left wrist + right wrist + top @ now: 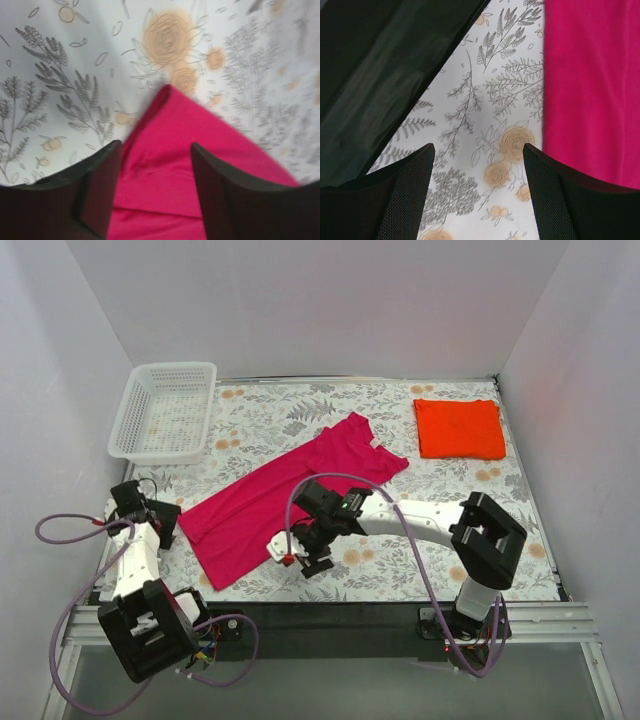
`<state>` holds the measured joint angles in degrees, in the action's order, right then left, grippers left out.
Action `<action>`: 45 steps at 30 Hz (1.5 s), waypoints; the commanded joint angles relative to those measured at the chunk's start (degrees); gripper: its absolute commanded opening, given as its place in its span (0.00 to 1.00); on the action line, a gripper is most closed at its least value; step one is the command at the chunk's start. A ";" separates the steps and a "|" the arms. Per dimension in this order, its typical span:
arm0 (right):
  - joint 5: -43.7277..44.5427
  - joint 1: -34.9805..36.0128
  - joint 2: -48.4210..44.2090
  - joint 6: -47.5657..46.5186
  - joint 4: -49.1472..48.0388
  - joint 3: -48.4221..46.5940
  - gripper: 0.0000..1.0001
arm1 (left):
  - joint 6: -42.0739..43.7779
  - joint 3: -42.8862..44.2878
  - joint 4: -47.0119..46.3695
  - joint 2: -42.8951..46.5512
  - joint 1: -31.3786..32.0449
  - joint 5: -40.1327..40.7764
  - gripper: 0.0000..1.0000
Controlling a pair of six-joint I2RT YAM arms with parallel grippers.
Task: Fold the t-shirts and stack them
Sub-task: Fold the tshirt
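Observation:
The magenta-pink t-shirt (pixel 285 495) lies on the flowered tablecloth as a long diagonal strip, neck end at the upper right. Its lower left corner (pixel 170 145) shows in the left wrist view, flat on the table between the fingers of my left gripper (pixel 155 145), which stand apart above the cloth without pinching it. From above, my left gripper (pixel 170 523) sits at that corner. My right gripper (pixel 300 555) hovers open over bare tablecloth at the shirt's near edge, with the pink cloth (pixel 592 85) to its left. The orange-red t-shirt (pixel 460 428) rests folded into a square at the back right.
A white lattice basket (pixel 163 410) stands at the back left corner. White walls close in the table on three sides. The table's dark near edge (pixel 375 75) runs on the near side of the right gripper (pixel 477 147).

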<state>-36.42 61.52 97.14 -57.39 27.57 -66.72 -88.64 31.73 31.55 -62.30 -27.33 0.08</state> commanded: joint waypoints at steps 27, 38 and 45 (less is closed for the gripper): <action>18.40 10.38 19.22 9.84 -21.86 -11.41 0.43 | 8.31 33.65 15.03 5.26 4.13 5.36 0.65; 19.11 9.76 20.54 8.79 -21.42 -8.70 0.12 | 8.75 35.33 15.30 5.44 5.80 6.87 0.65; 18.94 9.50 16.15 7.03 -20.46 -1.50 0.01 | 8.92 34.19 14.59 6.05 6.06 5.90 0.65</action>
<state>-17.87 71.53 114.93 -49.63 2.42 -72.47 -80.51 66.48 46.00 -57.52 -21.56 5.56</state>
